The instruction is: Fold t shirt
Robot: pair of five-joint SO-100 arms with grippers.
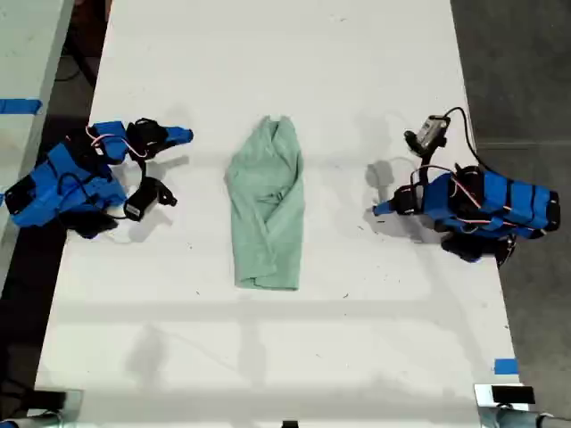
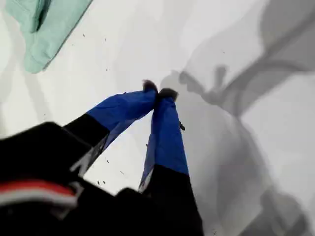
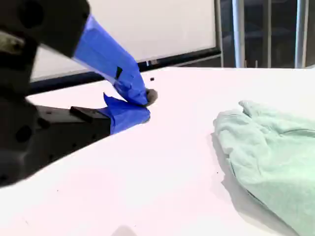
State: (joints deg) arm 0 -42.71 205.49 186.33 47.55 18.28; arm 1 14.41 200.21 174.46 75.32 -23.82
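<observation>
The t shirt (image 1: 266,209) is a pale mint-green cloth folded into a long narrow strip, lying lengthwise in the middle of the white table (image 1: 285,53). My first gripper (image 1: 379,210) rests at the exterior view's right, shut with nothing in it and well apart from the cloth. In its wrist view the blue-taped tips (image 2: 158,92) meet above bare table, and a corner of the t shirt (image 2: 49,29) lies some way off. My second gripper (image 1: 186,135), at the exterior view's left, is also shut and empty (image 3: 145,104), with one end of the t shirt (image 3: 275,157) lying beside it.
A small blue tape mark (image 1: 505,366) sits near the table's edge at the exterior view's lower right. Another pale table (image 1: 27,53) with blue tape (image 1: 18,107) stands past a dark gap at the exterior view's left. Dark floor (image 1: 526,71) borders the right.
</observation>
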